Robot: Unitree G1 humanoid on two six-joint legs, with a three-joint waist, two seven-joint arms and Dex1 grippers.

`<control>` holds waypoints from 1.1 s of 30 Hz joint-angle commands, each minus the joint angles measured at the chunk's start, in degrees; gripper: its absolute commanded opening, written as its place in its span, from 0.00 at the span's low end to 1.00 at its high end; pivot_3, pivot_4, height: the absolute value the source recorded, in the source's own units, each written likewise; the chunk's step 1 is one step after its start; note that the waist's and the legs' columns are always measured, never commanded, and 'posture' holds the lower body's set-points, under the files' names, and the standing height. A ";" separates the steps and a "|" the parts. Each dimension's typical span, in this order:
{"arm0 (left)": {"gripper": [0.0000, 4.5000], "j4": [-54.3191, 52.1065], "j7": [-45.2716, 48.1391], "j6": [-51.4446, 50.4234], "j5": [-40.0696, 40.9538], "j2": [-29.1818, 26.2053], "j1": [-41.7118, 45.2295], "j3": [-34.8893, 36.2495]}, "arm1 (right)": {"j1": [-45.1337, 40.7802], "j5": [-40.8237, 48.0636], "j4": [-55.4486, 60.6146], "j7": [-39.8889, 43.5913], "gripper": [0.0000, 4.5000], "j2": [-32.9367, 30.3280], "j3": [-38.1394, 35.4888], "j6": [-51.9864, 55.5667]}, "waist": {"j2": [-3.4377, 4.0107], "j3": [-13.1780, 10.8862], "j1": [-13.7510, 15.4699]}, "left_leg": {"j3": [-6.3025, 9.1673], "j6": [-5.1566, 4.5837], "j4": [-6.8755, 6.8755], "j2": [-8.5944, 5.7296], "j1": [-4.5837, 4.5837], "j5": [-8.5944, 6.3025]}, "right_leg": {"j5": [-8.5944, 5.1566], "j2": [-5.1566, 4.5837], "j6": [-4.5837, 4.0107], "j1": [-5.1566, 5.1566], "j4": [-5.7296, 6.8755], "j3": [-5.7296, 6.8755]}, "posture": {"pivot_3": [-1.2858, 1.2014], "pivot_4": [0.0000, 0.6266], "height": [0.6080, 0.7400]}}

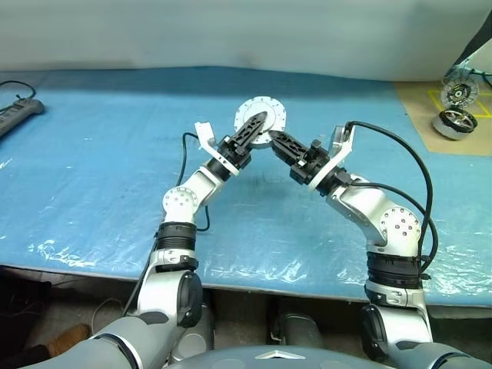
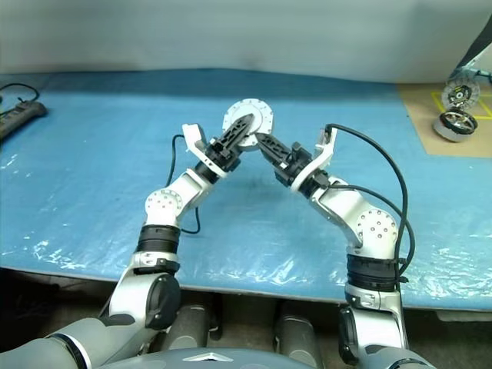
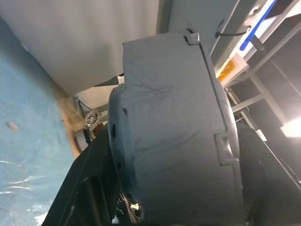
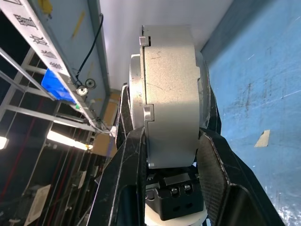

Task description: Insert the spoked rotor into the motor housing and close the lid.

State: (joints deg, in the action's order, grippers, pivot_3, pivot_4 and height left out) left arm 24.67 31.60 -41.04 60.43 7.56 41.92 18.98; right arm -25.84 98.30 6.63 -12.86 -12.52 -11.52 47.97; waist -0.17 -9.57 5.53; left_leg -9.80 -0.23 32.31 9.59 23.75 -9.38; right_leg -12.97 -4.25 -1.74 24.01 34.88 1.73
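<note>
You've got the motor housing (image 1: 260, 118) up in the air over the blue plastic-sheeted table (image 1: 100, 184), both arms meeting on it. Your right gripper (image 4: 170, 141) pinches its silver wall between both fingers; your left gripper (image 1: 255, 127) clasps its other side. A power strip (image 1: 17, 113) lies far left, brown cardboard (image 1: 446, 115) far right.

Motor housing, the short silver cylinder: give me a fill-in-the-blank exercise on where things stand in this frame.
1. The short round silver motor housing is gripped by ___ pincers at once, the left pincer and the right pincer.
2. It is held up above the ___ plastic table cover.
3. Other round metal parts sit on a tan board at the robot's far ___.

Missing words: both; blue; right.
</note>
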 commanded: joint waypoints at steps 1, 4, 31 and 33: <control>0.59 0.07 -2.54 2.31 0.37 1.86 2.65 1.54 | -1.43 1.55 4.23 1.47 0.46 -0.31 0.09 -0.08 | 0.00 0.00 0.00 | 0.00 0.00 0.01 0.00 0.00 0.00 | 0.01 0.00 0.01 0.00 0.00 -0.01 | 0.52 0.24 1.00; 0.59 -0.21 -2.94 2.26 0.76 1.75 2.39 1.52 | -1.37 2.08 4.39 2.51 0.70 -0.64 0.44 0.53 | 0.00 0.00 -0.07 | 0.00 0.00 0.01 -0.01 0.00 0.00 | 0.02 0.00 0.03 0.00 -0.01 -0.01 | 0.52 0.24 1.00; 0.59 37.47 -6.24 35.17 -22.40 -16.68 16.01 7.85 | 5.56 -33.69 6.95 10.66 0.78 -9.83 4.68 -2.99 | -0.19 -0.12 0.23 | 0.60 0.02 0.26 -0.14 0.38 0.00 | 0.16 -0.04 0.28 -0.01 -0.08 0.33 | 0.52 0.24 1.00; 0.72 39.25 -6.54 36.38 -23.65 -17.35 15.58 8.18 | 5.82 -34.96 7.28 10.66 0.79 -8.97 4.34 -2.86 | -0.22 -0.13 0.33 | 0.72 0.02 0.31 -0.13 0.49 0.00 | 0.17 -0.04 0.27 -0.01 -0.07 0.45 | 0.52 0.24 1.00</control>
State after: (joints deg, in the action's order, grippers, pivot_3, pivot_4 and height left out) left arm 64.76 24.59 -7.21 37.69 -8.81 54.62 26.84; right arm -20.21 64.18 12.05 -2.80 -21.90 -5.77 46.01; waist -0.39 -9.70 5.86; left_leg -9.03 -0.21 32.65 9.46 24.26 -9.38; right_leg -12.80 -4.29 -1.47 23.99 34.81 2.21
